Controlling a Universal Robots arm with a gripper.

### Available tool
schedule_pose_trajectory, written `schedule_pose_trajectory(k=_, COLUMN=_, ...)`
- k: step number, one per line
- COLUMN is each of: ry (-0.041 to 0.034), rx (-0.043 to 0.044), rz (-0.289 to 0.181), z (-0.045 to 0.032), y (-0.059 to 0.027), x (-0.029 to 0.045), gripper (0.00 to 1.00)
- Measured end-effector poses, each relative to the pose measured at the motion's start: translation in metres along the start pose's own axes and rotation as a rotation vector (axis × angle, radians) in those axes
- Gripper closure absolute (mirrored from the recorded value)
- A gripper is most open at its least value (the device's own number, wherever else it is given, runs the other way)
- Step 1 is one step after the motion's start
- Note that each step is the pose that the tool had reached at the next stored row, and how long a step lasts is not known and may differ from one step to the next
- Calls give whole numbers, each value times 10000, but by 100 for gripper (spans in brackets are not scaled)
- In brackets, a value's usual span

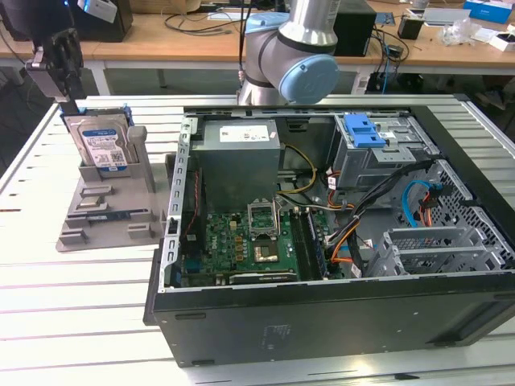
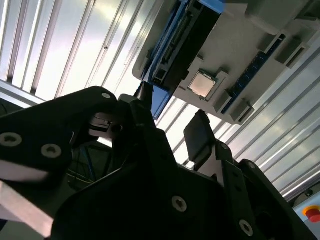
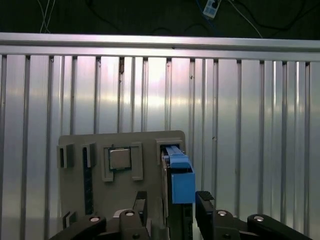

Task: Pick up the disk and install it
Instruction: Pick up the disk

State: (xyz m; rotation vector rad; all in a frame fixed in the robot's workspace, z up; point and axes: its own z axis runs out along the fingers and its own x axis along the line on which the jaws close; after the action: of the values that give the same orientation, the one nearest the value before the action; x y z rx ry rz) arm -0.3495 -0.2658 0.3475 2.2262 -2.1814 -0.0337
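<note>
The disk (image 1: 100, 143) stands on edge in a grey stand (image 1: 105, 215) beside the case (image 1: 322, 322), the gripper (image 3: 172, 199) spread open flanking its blue bracket (image 3: 182, 182); probably rigid, hefty and shock-sensitive, it seems best pinched across its flat faces.

Bright glare streaks the slatted metal table (image 3: 150, 90).
</note>
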Motion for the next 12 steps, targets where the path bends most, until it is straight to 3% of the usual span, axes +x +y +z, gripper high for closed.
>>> schedule_pose_trajectory(k=1, ry=0, rx=0, rz=0, z=0, y=0, x=0, gripper=51)
schedule_pose_trajectory(k=2, ry=0, rx=0, rz=0, z=0, y=0, x=0, gripper=45)
schedule_pose_trajectory(k=4, ry=-1, rx=3, rz=3, z=2, y=0, x=-5, gripper=45)
schedule_pose_trajectory(k=6, ry=1, rx=0, rz=0, z=18, y=-2, x=-78, gripper=45)
schedule_pose_trajectory(k=10, ry=47, rx=0, rz=-74, z=154, y=-7, x=-96, gripper=45)
schedule_pose_trajectory(k=12, ry=48, rx=-2, rz=-104, z=187, y=-8, x=-120, gripper=45)
